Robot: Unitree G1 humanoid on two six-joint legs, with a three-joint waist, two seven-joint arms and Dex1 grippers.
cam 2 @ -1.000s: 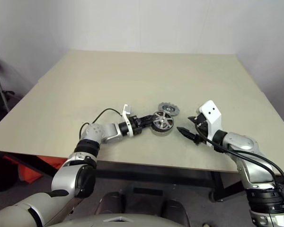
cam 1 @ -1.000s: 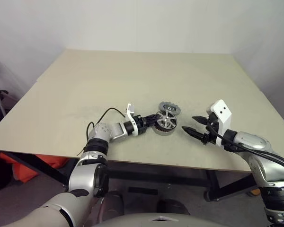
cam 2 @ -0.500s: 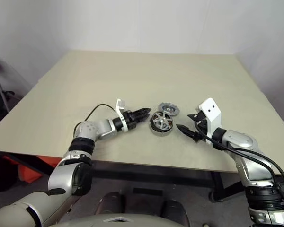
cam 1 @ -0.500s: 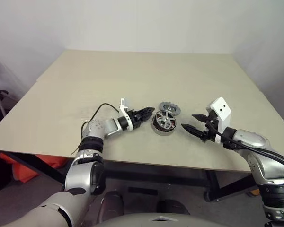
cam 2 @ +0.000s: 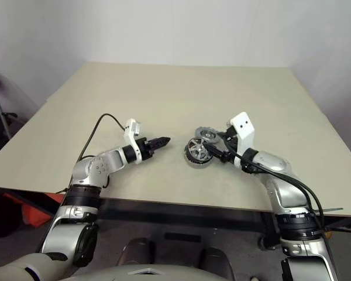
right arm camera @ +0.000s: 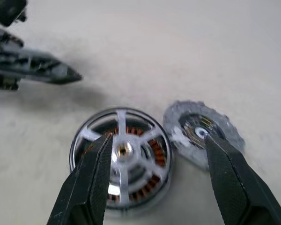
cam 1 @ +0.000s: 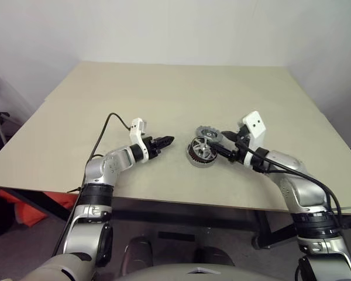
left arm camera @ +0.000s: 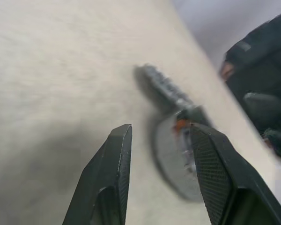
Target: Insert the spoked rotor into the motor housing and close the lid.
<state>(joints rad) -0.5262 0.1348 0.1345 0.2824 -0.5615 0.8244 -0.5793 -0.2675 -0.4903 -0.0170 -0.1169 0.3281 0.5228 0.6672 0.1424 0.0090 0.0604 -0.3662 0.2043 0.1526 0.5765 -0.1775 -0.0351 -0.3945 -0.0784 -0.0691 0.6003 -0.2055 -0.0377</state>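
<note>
The motor housing [cam 1: 193, 159] stands on the table near its front middle, copper windings showing inside. The spoked rotor [right arm camera: 119, 151] lies in its mouth, spokes across the windings. The lid [cam 1: 209, 134] lies flat on the table just behind the housing, touching or nearly touching it. My right gripper [cam 1: 217, 144] is open wide, its fingers [right arm camera: 91, 183] reaching in from the right and straddling the near side of housing and lid, gripping nothing. My left gripper [cam 1: 165, 141] hovers a short way to the housing's left, pointing at it, open and empty.
The beige table [cam 1: 164, 88] stretches far back and to both sides of the parts. A black cable [cam 1: 108, 124] loops up from my left wrist. The table's front edge [cam 1: 181, 203] runs close below both arms.
My left gripper has let go of the housing's rim and drawn back to the left. My right gripper has moved left, up to the housing and lid.
</note>
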